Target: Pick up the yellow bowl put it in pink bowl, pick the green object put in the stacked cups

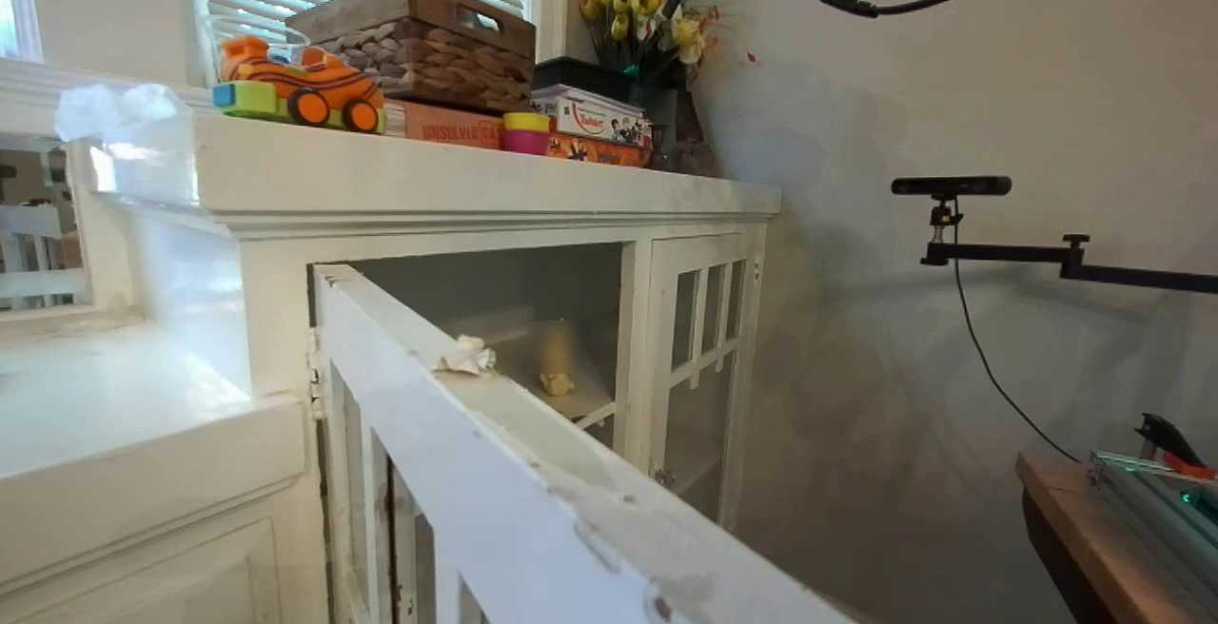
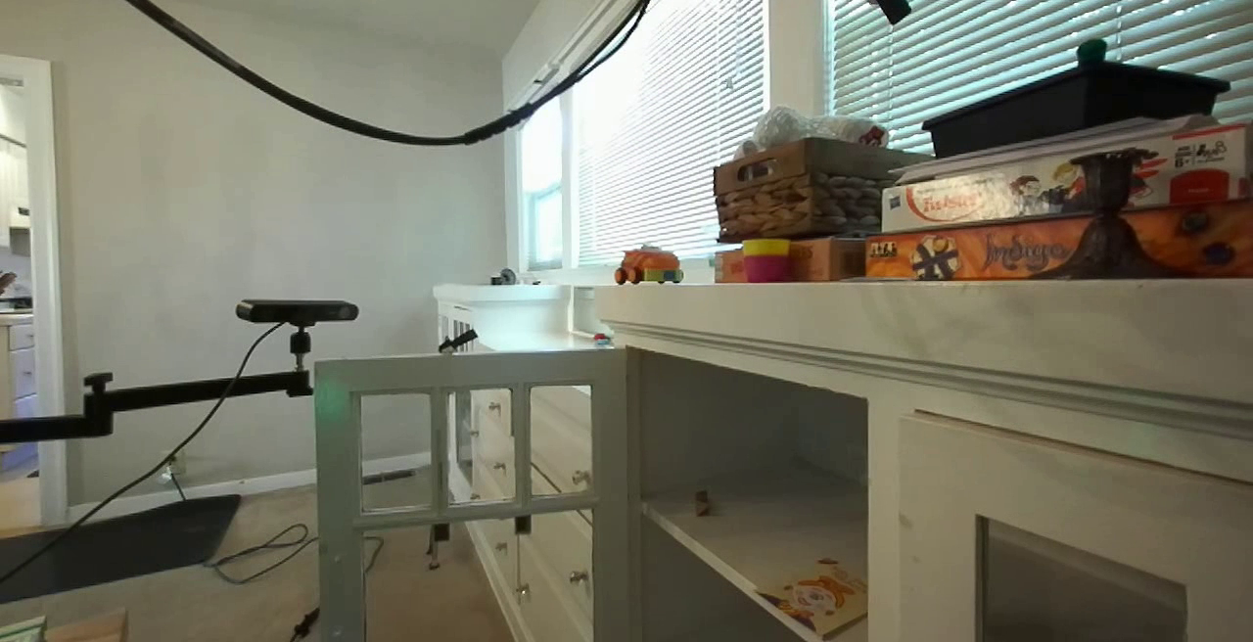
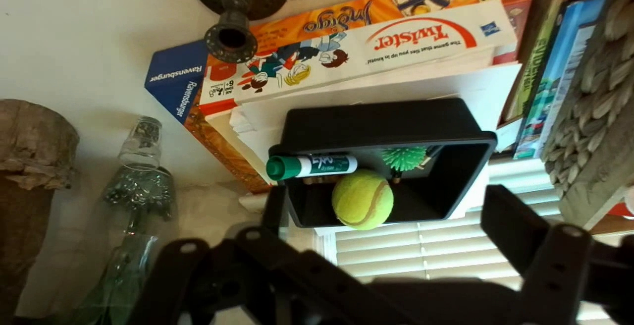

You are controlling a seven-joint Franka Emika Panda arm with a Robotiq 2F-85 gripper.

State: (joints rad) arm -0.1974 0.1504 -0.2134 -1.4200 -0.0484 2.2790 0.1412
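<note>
Yellow bowl (image 2: pixel 765 247): stacked in pink bowl (image 2: pixel 766 269), on white cabinet (image 2: pixel 979 329). Green marker (image 3: pixel 317 166): sticking out of black bin (image 3: pixel 376 124), beside tennis ball (image 3: pixel 361 201). Claw (image 3: pixel 385 206): spread wide, pointing at the bin.

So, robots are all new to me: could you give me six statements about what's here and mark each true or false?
1. The yellow cup is stacked with the pink cup, yellow uppermost. True.
2. The gripper is shut. False: it stands open and holds nothing.
3. The tennis ball lies in the black container. True.
4. The Twister box lies underneath the Indigo box. False: it lies on top.
5. One cabinet door stands open. True.
6. The orange toy vehicle sits in the woven basket. False: it stands on the white ledge.
</note>
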